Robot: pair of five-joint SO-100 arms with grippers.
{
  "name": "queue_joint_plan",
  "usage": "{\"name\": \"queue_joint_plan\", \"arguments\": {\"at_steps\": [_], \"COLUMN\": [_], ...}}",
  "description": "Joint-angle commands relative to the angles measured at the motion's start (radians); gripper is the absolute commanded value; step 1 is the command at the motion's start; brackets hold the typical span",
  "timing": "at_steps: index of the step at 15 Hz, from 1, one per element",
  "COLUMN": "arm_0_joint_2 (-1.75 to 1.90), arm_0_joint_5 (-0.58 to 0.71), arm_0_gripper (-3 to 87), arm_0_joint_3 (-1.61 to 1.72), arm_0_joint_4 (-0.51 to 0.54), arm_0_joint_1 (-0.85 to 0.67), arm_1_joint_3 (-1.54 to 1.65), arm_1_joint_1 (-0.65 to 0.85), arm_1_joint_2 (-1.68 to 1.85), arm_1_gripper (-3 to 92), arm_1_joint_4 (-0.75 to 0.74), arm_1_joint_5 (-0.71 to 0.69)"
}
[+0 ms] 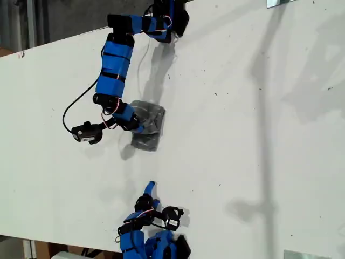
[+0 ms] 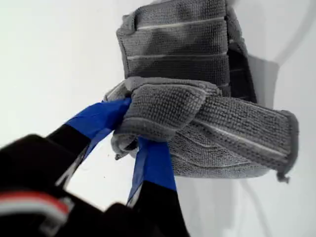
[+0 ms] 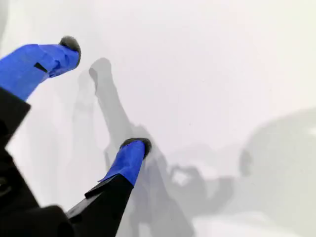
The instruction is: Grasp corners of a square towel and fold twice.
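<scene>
The grey striped towel (image 1: 147,127) lies bunched and folded small on the white table, a little left of centre in the exterior view. My first gripper (image 1: 141,128) reaches down from the top of that view and is shut on a rolled fold of the towel (image 2: 197,89); its blue fingers (image 2: 101,118) pinch the cloth. Which corner is held cannot be told. My second gripper (image 1: 151,187) sits near the bottom edge of the exterior view, apart from the towel. It is open over bare table, its blue fingertips (image 3: 131,158) spread with nothing between them.
The white table (image 1: 242,135) stretches wide to the exterior view's right, crossed by shadows. A black camera module (image 1: 86,132) hangs off the first arm left of the towel. Metal brackets sit at that view's top right and bottom right edges.
</scene>
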Motion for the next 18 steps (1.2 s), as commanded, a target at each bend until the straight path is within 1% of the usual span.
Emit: {"name": "queue_joint_plan", "arguments": {"at_steps": [1,5,6,8,9,10,11,12,14,15,18], "arm_0_joint_2": [-0.005,-0.046,-0.046,-0.046,-0.046,-0.046,-0.048,-0.048,-0.044,-0.041,-0.043], "arm_0_joint_5": [-0.009,-0.002,0.0,0.0,0.0,-0.005,-0.006,-0.006,-0.006,-0.008,-0.006], "arm_0_gripper": [34.8,34.7,34.7,34.7,34.8,34.9,35.3,35.6,35.8,36.1,38.0], "arm_0_joint_3": [-0.025,-0.052,-0.052,-0.052,-0.052,-0.052,-0.052,-0.052,-0.051,-0.048,-0.049], "arm_0_joint_4": [-0.008,-0.002,-0.002,0.0,0.0,0.0,0.0,-0.002,-0.002,-0.002,-0.005], "arm_0_joint_1": [-0.025,-0.026,-0.026,-0.026,-0.026,-0.026,-0.028,-0.029,-0.029,-0.026,-0.026], "arm_1_joint_3": [-0.086,-0.075,-0.025,0.198,0.301,0.321,0.341,0.423,0.672,0.831,1.255], "arm_1_joint_1": [0.009,0.035,0.04,0.051,0.054,0.044,0.003,-0.072,-0.221,-0.282,-0.393], "arm_1_joint_2": [0.046,0.089,0.121,0.245,0.319,0.367,0.434,0.54,0.695,0.785,1.197], "arm_1_gripper": [28.9,30.2,29.6,28.8,29.2,29.3,29.2,29.2,28.9,28.9,27.0], "arm_1_joint_4": [-0.017,-0.008,-0.009,-0.049,-0.035,0.087,0.193,0.193,0.14,0.083,-0.011], "arm_1_joint_5": [-0.018,-0.018,-0.008,0.048,0.095,0.166,0.241,0.31,0.486,0.557,0.75]}}
